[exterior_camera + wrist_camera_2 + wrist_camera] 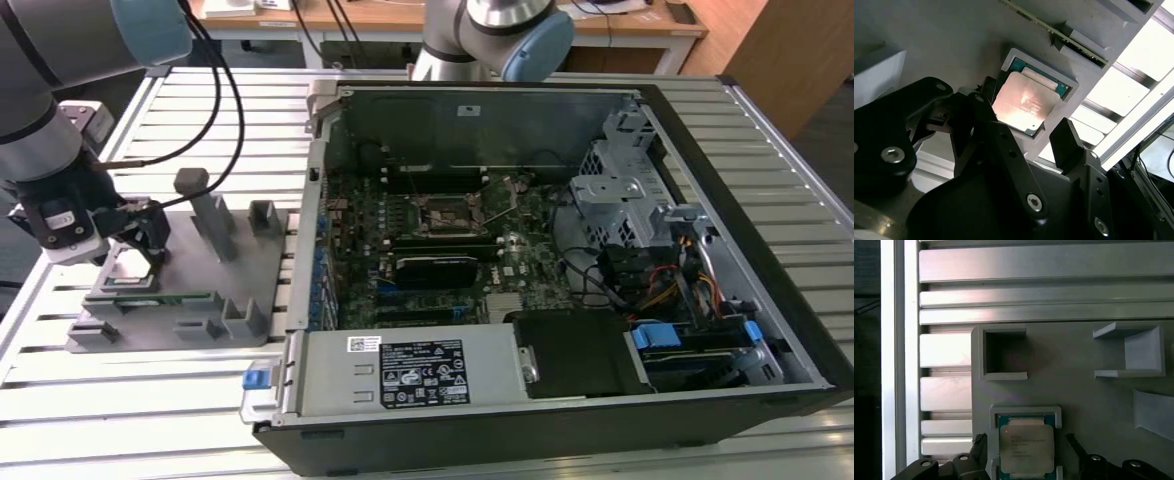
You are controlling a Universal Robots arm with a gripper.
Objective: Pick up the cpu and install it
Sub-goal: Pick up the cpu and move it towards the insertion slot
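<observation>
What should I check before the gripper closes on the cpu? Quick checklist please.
1. cpu lying flat in its fixture pocket: ok.
2. Gripper open: ok.
3. Fingers straddling the cpu, one on each side: ok in both wrist views.
4. Fingers low enough to catch the cpu's edges: cannot tell.
5. Socket open and bare: cannot tell from the exterior view.
</observation>
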